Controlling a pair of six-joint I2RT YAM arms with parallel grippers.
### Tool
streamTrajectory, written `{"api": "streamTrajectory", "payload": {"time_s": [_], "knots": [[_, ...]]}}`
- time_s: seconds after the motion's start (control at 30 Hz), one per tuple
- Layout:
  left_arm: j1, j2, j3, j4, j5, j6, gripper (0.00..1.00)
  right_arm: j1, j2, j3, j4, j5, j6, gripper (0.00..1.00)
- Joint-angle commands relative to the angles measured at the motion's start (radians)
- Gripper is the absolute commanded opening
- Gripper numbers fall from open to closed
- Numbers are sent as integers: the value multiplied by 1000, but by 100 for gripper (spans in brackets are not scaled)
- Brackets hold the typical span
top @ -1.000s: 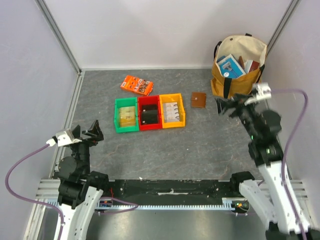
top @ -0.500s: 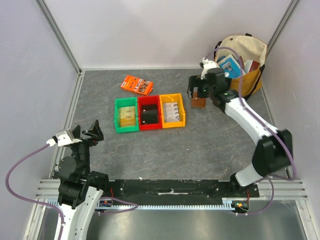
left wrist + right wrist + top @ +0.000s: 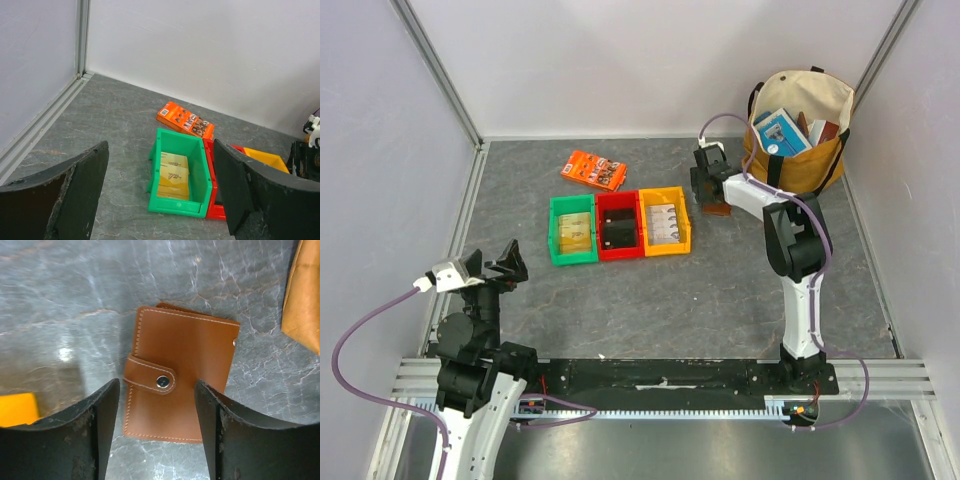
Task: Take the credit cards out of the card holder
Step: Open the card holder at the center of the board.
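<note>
The right claw point(image 3: 156, 390), jaws apart, hovers over the holder point(image 3: 182, 375), lying flat and snapped shut toward the table's point(image 3: 720, 290) far-right corner. Lying so flat, it may skid away or slip the fingers point(image 3: 95, 430); the shut strap point(image 3: 150, 381) blocks the cards.

place: lab test cell | cues: white panel walls point(image 3: 620, 60), aluminium frame posts point(image 3: 435, 70), grey tabletop point(image 3: 650, 300)

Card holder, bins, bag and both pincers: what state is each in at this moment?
card holder: closed, snap strap fastened, lying flat
right pincer: open, poised over the card holder, not gripping it
left pincer: open, empty
green bin: upright, holding yellowish packs
red bin: upright, dark contents
yellow bin: upright, silvery contents
tote bag: upright, top open, boxes inside
</note>
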State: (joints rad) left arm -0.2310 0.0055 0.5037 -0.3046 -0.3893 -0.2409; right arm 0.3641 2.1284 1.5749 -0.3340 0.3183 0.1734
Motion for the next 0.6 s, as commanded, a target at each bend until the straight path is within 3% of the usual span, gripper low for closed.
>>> {"api": "streamTrajectory", "payload": {"time_s": [0.0,0.23,0.57], "knots": [[4,-78,12,24,7,8,90,-19,42,37,-52,36,31,64],[6,-73,12,24,15,5,90,13,-129,-226,-105,-71,87,48],[7,-36,27,-2,12,-29,90,192,-556,-745,-120,-124,241,50]]}}
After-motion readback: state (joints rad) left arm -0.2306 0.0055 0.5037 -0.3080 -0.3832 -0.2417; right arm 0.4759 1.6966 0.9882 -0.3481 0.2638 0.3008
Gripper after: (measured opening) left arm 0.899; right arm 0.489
